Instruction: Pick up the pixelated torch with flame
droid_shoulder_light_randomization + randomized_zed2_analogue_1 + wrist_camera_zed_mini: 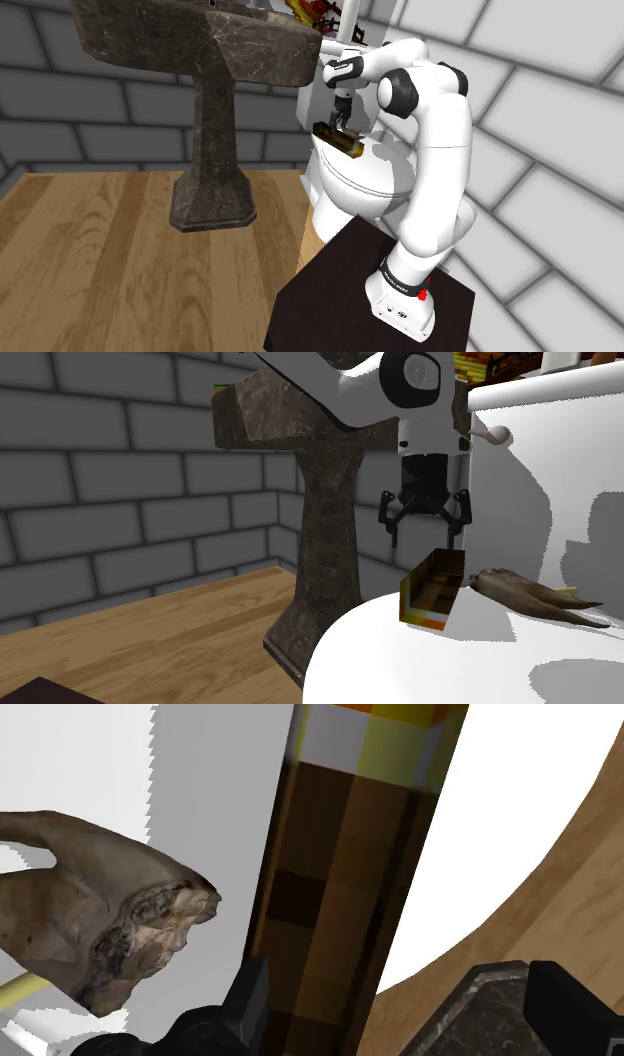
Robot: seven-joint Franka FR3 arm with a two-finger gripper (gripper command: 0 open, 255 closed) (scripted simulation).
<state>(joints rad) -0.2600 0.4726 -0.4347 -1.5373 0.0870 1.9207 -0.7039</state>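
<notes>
The pixelated torch (338, 140) is a brown blocky stick with a yellow-orange flame end. It lies on the white toilet lid (375, 175). In the second exterior view the torch (432, 588) rests just below my gripper (422, 537), which hangs a little above it with its fingers spread. The wrist view looks down along the torch (340, 884), with one black finger (250, 994) close beside its brown shaft and the other finger (560, 1004) well off to the far side. My gripper (341, 118) is open and holds nothing.
A brown horn-like object (530, 592) lies on the lid right beside the torch. The white toilet tank (560, 472) rises close behind the gripper. A dark stone pedestal sink (210, 120) stands to the shoulder view's left, on a wooden floor.
</notes>
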